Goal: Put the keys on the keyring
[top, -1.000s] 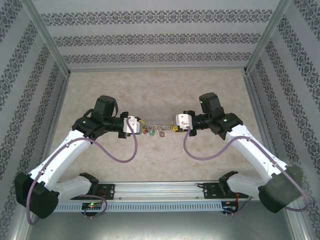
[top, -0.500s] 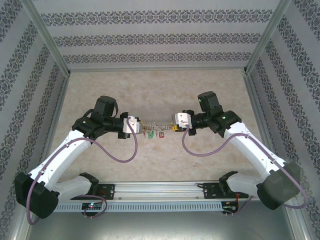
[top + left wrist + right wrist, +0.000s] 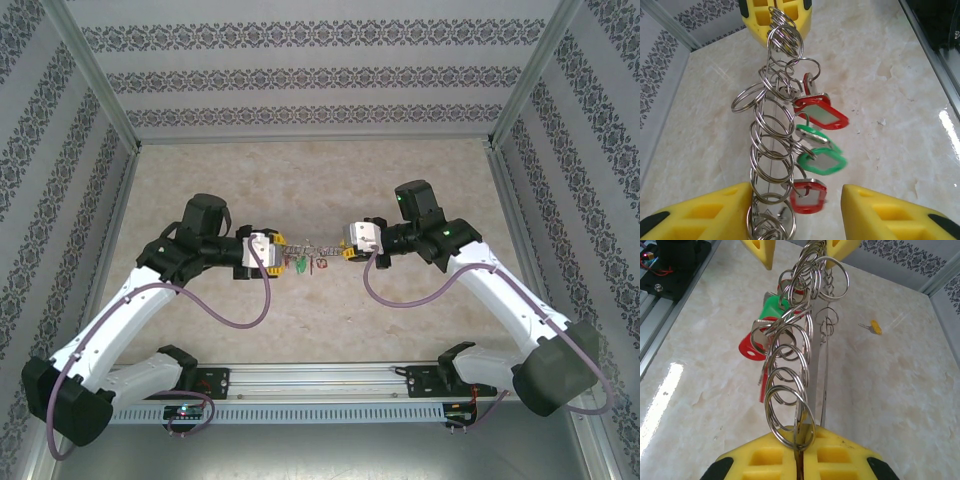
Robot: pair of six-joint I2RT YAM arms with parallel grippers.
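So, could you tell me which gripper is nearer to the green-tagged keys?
Left. The left gripper stands open right beside the green-tagged keys hanging on the keyring; the right gripper is shut on the keyring's far end, farther from them.

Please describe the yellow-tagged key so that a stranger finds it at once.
On the marble table, find the chain of rings stretched above it. The yellow-tagged key lies flat beside that chain, alone; red tags and green tags hang from the rings.

this is looking like a robot lab's test cell: a marble-patterned tabletop point(image 3: 320, 190) is sitting boxed in by wallpapered panels point(image 3: 300, 75) and aluminium posts point(image 3: 93, 75) rising around it, a slotted mounting rail point(image 3: 320, 378) running along its near edge.
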